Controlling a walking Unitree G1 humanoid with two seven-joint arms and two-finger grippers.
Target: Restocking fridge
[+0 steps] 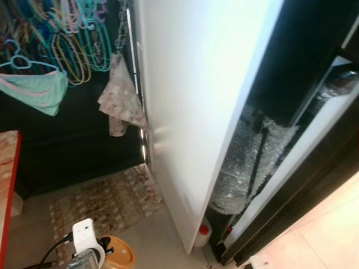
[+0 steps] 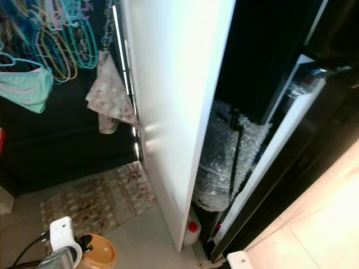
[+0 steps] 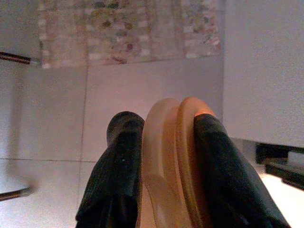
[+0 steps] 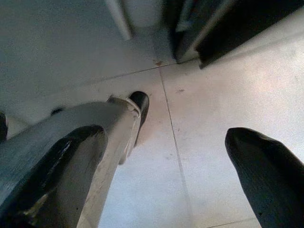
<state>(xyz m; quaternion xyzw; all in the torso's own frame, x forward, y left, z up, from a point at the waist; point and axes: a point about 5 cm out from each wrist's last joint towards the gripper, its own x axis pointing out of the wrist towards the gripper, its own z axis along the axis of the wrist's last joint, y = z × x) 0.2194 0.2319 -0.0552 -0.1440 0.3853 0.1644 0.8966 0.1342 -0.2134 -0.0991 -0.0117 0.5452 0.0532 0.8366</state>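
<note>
Tiled floor beside a white door [image 1: 190,112] standing ajar: left gripper [image 3: 164,166] clenched on an orange-lidded tub [image 3: 171,156], door ahead-right of it, right gripper [image 4: 166,156] spread empty, so nothing stocked yet.

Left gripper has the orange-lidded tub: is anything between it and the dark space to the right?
Yes. The white door stands edge-on between the left gripper, shut on the orange-lidded tub low at the robot's left, and the dark space to the right. A bubble-wrapped bundle fills the gap behind the door.
</note>
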